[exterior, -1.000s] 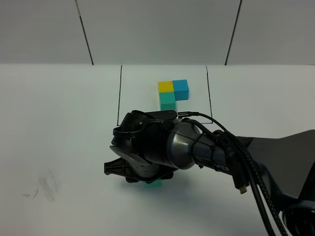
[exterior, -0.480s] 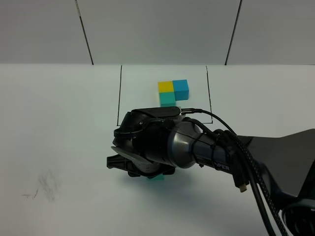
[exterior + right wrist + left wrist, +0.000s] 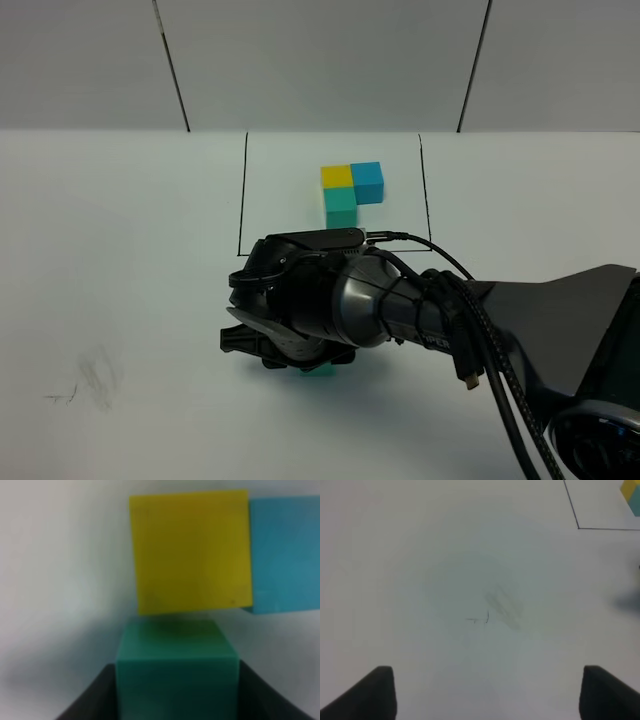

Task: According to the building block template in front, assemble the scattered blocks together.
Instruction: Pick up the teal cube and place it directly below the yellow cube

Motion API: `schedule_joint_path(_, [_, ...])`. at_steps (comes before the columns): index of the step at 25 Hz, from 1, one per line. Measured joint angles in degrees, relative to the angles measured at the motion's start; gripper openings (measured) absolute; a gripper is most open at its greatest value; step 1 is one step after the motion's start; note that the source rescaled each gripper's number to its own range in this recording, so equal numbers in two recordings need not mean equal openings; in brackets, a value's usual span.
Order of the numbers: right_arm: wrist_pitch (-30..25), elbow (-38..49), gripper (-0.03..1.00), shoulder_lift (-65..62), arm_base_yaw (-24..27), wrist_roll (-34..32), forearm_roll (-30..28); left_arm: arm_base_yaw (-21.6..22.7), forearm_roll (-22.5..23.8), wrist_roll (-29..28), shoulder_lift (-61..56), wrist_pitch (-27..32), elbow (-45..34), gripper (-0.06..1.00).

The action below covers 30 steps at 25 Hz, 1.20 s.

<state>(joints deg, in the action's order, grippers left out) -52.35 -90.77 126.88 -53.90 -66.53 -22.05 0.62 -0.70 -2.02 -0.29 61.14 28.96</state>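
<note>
At six o'clock of the building block template (image 3: 350, 192), assembly nearly done
Right hand (image 3: 176, 700) pinching teal cube (image 3: 176, 672) against yellow cube (image 3: 192, 550); blue cube (image 3: 287, 555) joined; left hand (image 3: 487, 692) spread

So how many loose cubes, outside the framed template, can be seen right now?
3. The right wrist view shows a teal-green cube between the right gripper fingers, a yellow cube just beyond it, and a blue cube beside the yellow. Overhead, the arm hides all but a teal corner.

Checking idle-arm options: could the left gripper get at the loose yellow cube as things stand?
Probably not: the right arm lies over the loose yellow cube, its gripper around the teal cube. The left gripper hangs open over bare table.
</note>
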Motion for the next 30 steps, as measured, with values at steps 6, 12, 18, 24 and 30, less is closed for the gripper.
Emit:
schedule_joint_path(6, [0.34, 0.00, 0.24, 0.17, 0.51, 0.00, -0.19, 0.00, 0.00, 0.00, 0.00, 0.00, 0.00, 0.74])
schedule_joint_path(12, [0.85, -0.11, 0.24, 0.17, 2.57, 2.63, 1.80, 0.00, 0.00, 0.00, 0.00, 0.00, 0.00, 0.74])
schedule_joint_path(18, [0.85, -0.22, 0.24, 0.17, 2.85, 4.17, 2.38, 0.00, 0.00, 0.00, 0.00, 0.00, 0.00, 0.74])
schedule_joint_path(24, [0.86, -0.50, 0.24, 0.49, 2.85, 5.23, 3.08, 0.00, 0.00, -0.06, 0.00, 0.00, 0.00, 0.74])
schedule_joint_path(30, [0.86, -0.60, 0.24, 0.60, 2.85, 5.90, 4.16, 0.00, 0.00, -0.11, 0.00, 0.00, 0.00, 0.74])
